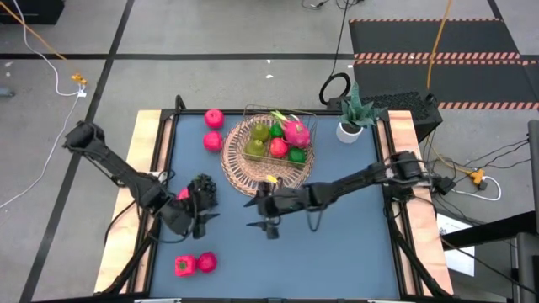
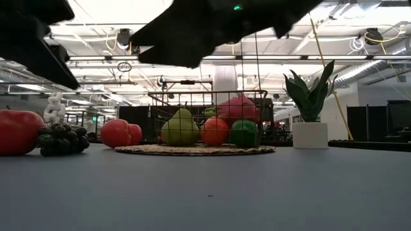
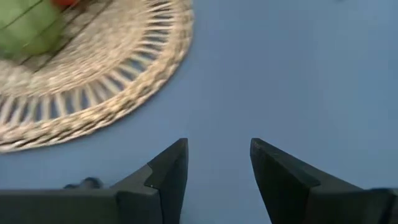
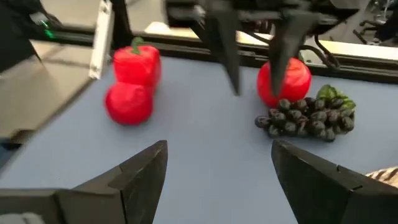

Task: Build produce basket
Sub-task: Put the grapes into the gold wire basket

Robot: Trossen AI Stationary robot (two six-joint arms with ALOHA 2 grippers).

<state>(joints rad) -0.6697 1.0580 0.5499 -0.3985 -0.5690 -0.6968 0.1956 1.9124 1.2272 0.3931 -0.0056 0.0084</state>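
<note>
Here my left gripper hangs over the blue table, its fingers apart with only bare table between them, beside the grapes and a red fruit. My right gripper hovers just off the basket rim, jaws wide, nothing in them. The basket holds a pear, dragon fruit, red and green pieces. Two pink fruits lie beside it; two red ones sit near my edge

Blue table, wire basket, loose red fruit, grapes, potted plant
</note>
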